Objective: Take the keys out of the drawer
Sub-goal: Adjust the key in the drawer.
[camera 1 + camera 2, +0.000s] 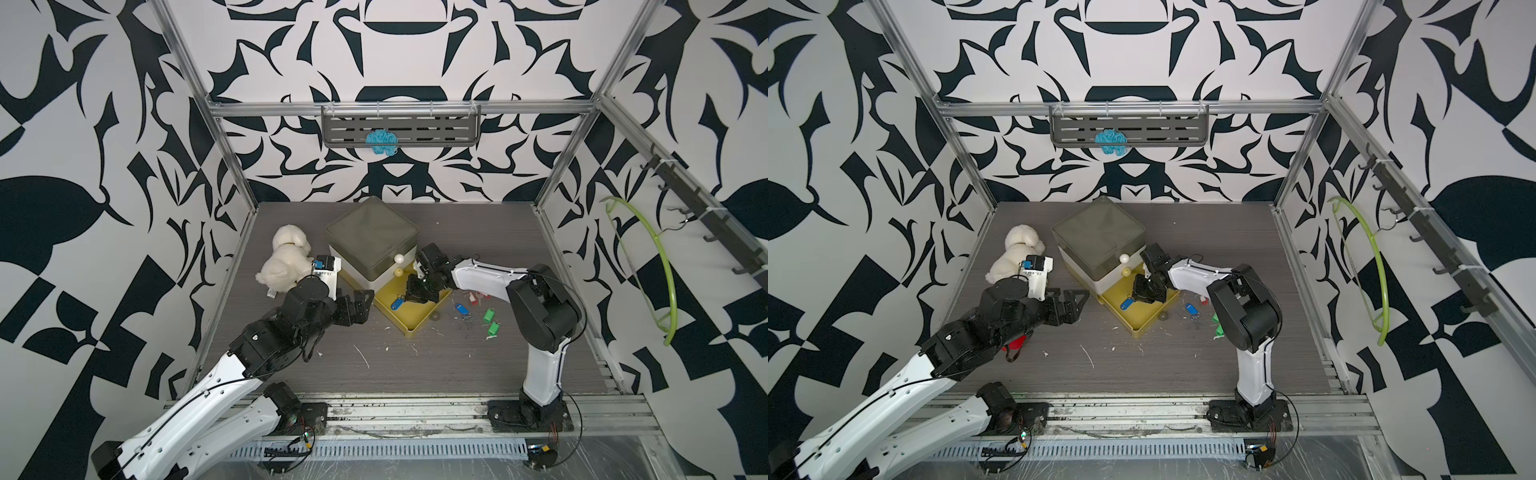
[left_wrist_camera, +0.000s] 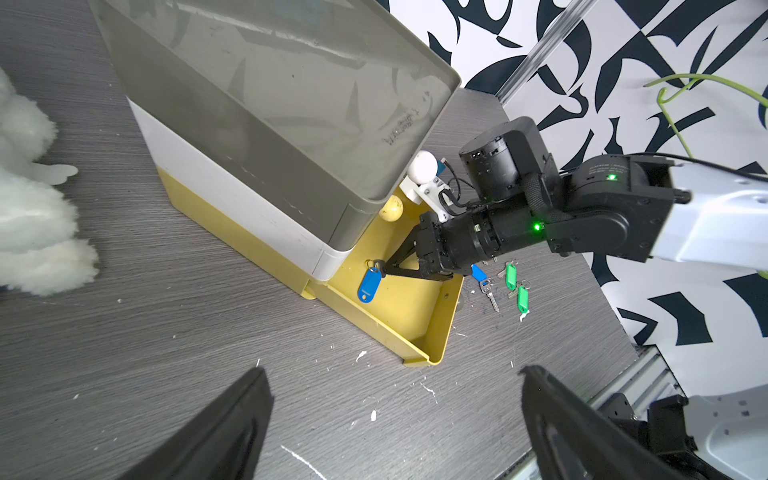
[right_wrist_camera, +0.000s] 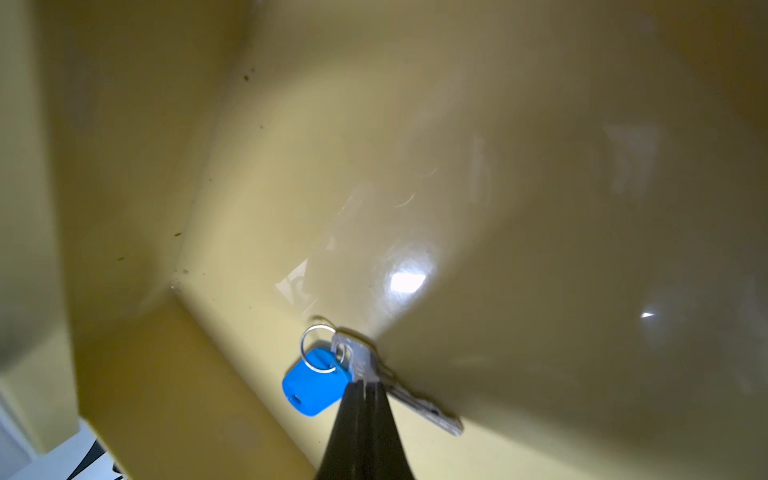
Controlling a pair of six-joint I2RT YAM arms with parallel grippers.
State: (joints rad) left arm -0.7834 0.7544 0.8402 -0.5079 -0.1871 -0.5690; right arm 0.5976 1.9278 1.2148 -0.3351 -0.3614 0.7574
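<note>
The yellow drawer (image 1: pixel 415 328) stands pulled out from the bottom of a small chest (image 1: pixel 372 245). Inside it my right gripper (image 3: pixel 363 386) is shut on nothing, its tips over a metal key whose ring carries a blue tag (image 3: pixel 311 386); the tag (image 2: pixel 369 284) lies on the drawer floor, close to the chest. More keys lie on the table right of the drawer: one with a blue tag (image 1: pixel 460 308), two with green tags (image 1: pixel 489 313) and some with red tags (image 1: pixel 471 297). My left gripper (image 2: pixel 392 372) is open and holds nothing, well above the table left of the drawer's front.
A white plush dog (image 1: pixel 286 257) lies left of the chest, behind my left arm. A small dark ball (image 1: pixel 435 317) rests by the drawer's front corner. Something red (image 1: pixel 1016 344) shows under my left arm. A green hanger (image 1: pixel 660 266) hangs on the right wall.
</note>
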